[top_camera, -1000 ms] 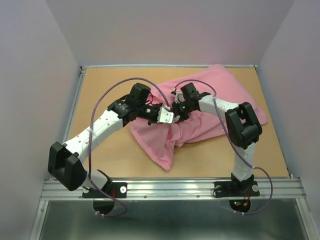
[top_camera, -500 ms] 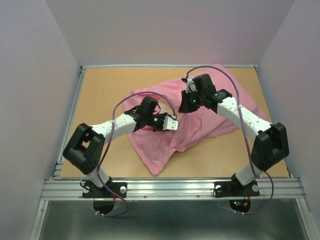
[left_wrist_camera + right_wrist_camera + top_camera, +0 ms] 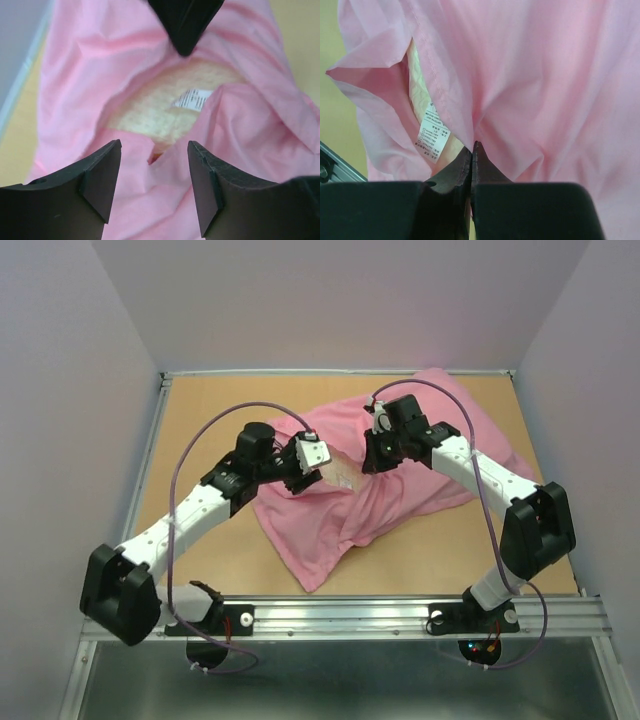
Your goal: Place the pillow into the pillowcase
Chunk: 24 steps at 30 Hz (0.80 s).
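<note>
Scene: Two robot arms reach over a pink pillowcase (image 3: 420, 495) that lies rumpled on a wooden surface (image 3: 220, 410) boxed in by pale walls.
Pillowcase: It sprawls from the middle of the surface toward the far right corner. One loose corner trails toward the near edge. Seen from the wrists, the cloth (image 3: 100, 65) is plain pink and deeply creased (image 3: 530, 75).
Pillow: The cream pillow (image 3: 340, 472) sits mostly inside the pillowcase. Only a patch of its dimpled face (image 3: 150, 107) shows, through the open mouth between the two tools. The right wrist camera catches a narrow strip of it (image 3: 417, 80) behind the hem.
Tag: A white printed tag (image 3: 192, 98) lies on the bared part of the pillow, just inside the mouth. In the right wrist view it hangs beside the hem (image 3: 432, 135).
Left side: The left tool (image 3: 312, 455) is poised at the near-left lip of the mouth, spread wide (image 3: 155, 147) and holding nothing. Pink cloth lies below the gap, and whether the fingers (image 3: 100, 185) brush it cannot be told.
Right side: The right tool (image 3: 372, 460) is pressed together (image 3: 471, 145), pinching the pillowcase hem at the far lip of the mouth, right by the tag. Its dark tip (image 3: 185, 25) hangs over the opening in the left wrist view.
Cables: Purple cables (image 3: 215, 425) loop above both arms.
</note>
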Tool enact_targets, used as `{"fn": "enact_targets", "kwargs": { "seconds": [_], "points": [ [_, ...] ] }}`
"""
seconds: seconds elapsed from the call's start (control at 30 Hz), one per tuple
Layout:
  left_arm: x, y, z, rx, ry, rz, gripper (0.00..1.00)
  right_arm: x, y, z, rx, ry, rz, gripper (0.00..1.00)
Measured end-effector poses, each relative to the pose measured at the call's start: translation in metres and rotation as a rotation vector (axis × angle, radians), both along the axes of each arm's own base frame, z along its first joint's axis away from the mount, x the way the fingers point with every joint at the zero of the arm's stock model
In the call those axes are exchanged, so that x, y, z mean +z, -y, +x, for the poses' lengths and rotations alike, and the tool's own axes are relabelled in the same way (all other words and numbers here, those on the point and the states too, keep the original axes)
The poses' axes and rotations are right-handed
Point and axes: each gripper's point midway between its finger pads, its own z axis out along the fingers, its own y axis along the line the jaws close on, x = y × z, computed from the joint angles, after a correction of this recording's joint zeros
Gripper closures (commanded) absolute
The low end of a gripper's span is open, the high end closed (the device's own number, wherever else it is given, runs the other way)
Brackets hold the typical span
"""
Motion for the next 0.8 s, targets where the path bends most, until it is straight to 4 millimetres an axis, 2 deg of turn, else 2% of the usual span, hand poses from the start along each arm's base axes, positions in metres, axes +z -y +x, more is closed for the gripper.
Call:
{"fn": "enact_targets", "kwargs": {
  "seconds": [0.03,0.17,0.23,0.27,0.3,0.33,0.37,0.4,0.47,0.57,0.73,0.8],
  "points": [
    [-0.013,-0.001,0.005,0.027,-0.041,0.015,0.33,0.000,0.000,0.000,0.000,-0.001,0.001,0.99],
    [-0.084,-0.010,0.022,0.154,-0.249,0.113,0.31,0.001,-0.002,-0.002,0.007,-0.009,0.014,0.99],
    [-0.102,-0.015,0.025,0.196,-0.305,0.141,0.31,0.001,-0.004,-0.003,0.014,-0.013,0.021,1.00],
    [-0.107,-0.017,0.025,0.214,-0.322,0.147,0.35,0.002,-0.005,-0.004,0.018,-0.016,0.026,0.99],
    [-0.109,-0.018,0.026,0.228,-0.334,0.148,0.61,0.002,-0.005,-0.005,0.023,-0.019,0.031,0.99],
    [-0.111,-0.018,0.026,0.239,-0.346,0.147,0.78,0.002,-0.006,-0.006,0.026,-0.021,0.034,0.99],
    [-0.112,-0.018,0.025,0.245,-0.361,0.142,0.92,0.003,-0.007,-0.006,0.029,-0.023,0.037,1.00],
    [-0.113,-0.017,0.025,0.243,-0.363,0.143,1.00,0.003,-0.007,-0.007,0.032,-0.024,0.040,0.99],
    [-0.112,-0.013,0.023,0.226,-0.380,0.130,1.00,0.004,-0.009,-0.008,0.039,-0.028,0.048,1.00],
    [-0.097,0.002,0.019,0.150,-0.387,0.070,1.00,0.006,-0.010,-0.010,0.049,-0.029,0.061,0.99],
    [-0.042,0.045,0.022,0.023,-0.334,-0.127,1.00,0.016,-0.014,-0.014,0.062,-0.031,0.097,0.99],
    [-0.015,0.070,0.026,-0.035,-0.299,-0.208,1.00,0.020,-0.014,-0.015,0.059,-0.032,0.112,0.99]
  ]
}}
